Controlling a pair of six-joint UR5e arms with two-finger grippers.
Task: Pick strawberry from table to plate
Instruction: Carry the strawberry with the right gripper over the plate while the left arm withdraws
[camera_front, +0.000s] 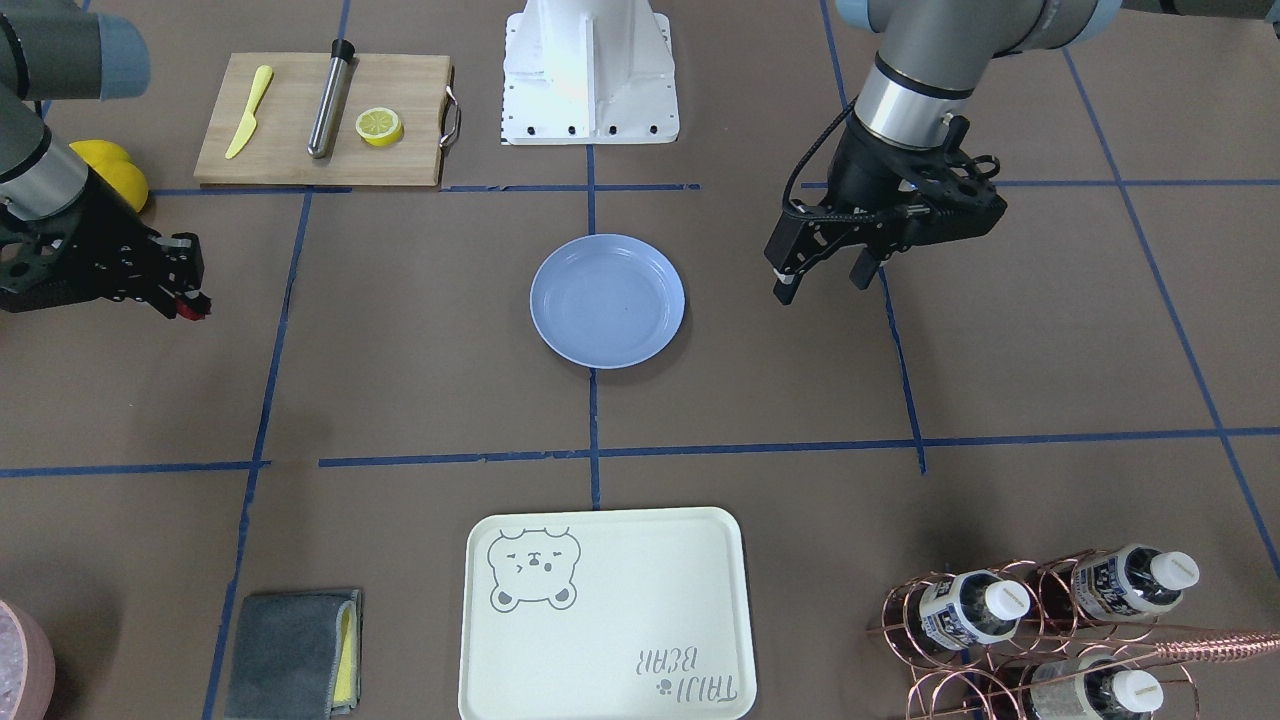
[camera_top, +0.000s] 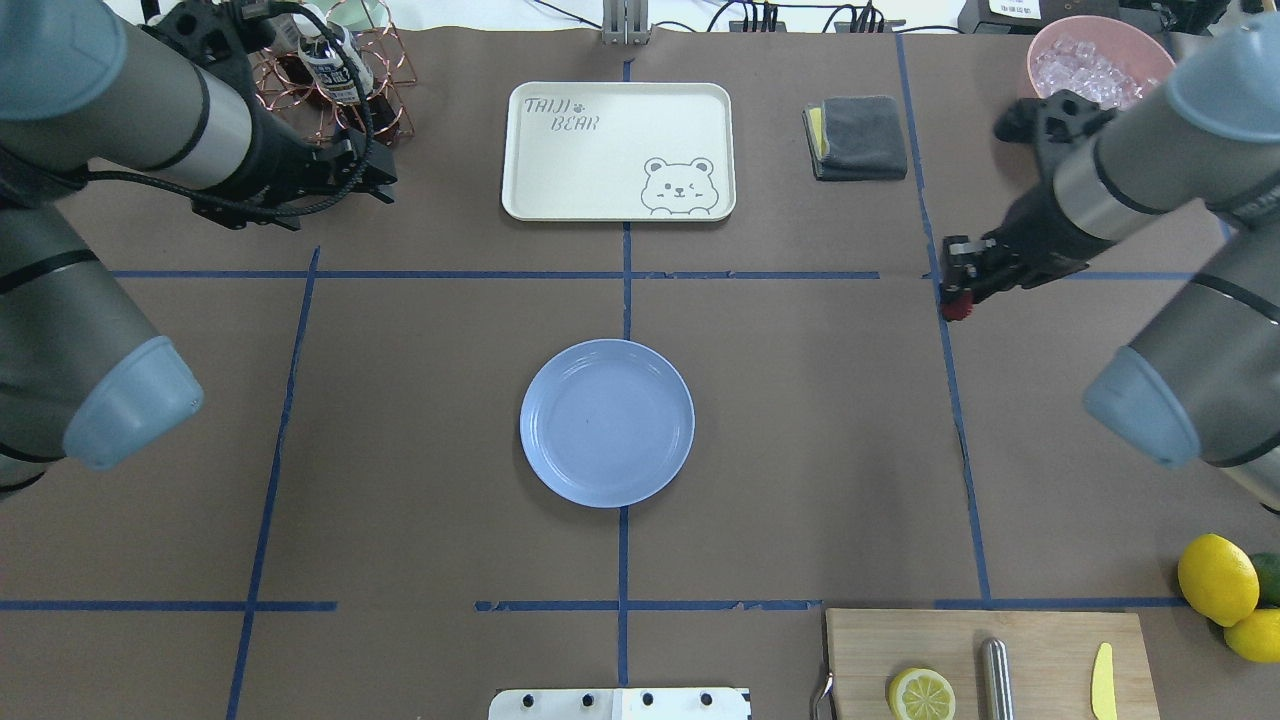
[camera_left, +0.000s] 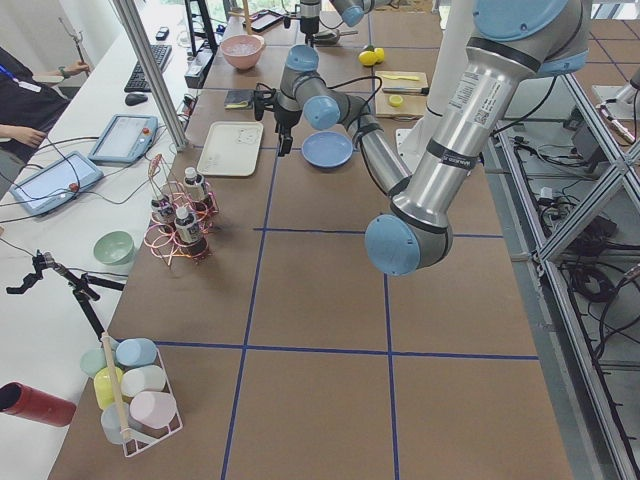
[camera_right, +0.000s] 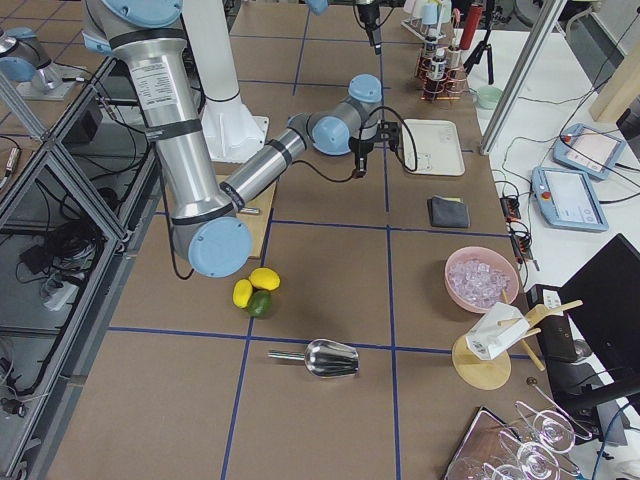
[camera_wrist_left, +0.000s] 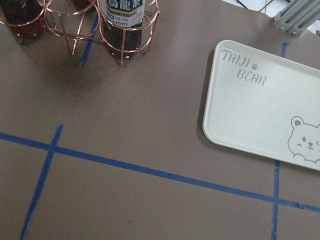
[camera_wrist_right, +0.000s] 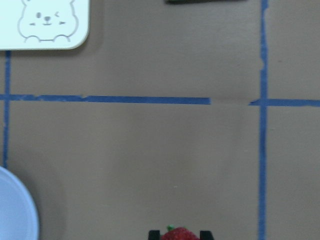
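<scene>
Overhead exterior view, with separate front, side and wrist views.

(a) Table (camera_top: 800, 420): a brown surface gridded in blue tape. The plate sits on the middle tape line, between two crossings, which I judge puts it within reach of either arm.

(b) Bear-print tray (camera_top: 618, 150): lies beyond the plate and has no part in this job.

(c) Plate (camera_top: 607, 423): light blue and bare, well apart from both my pincers.

(d) Left pincer (camera_front: 823, 282): the fingers are spread with nothing between them. It hangs above the table to one side of the plate, which I judge leaves the carrying path free.

(e) Right pincer (camera_top: 953, 300): clamped on the strawberry (camera_wrist_right: 179, 233). It appears lifted off the table near a tape line, well short of the plate. The berry is pinched at the very fingertips, probably so it can fall cleanly once over the plate. I judge the pick done, with the carry and release not yet made.

Not resolved: the right wrist view crops the berry at its bottom edge, so only its top and a green speck show. The plate there is a sliver at the left edge. From overhead the berry is only a red dot. The left wrist view shows no fingers.
</scene>
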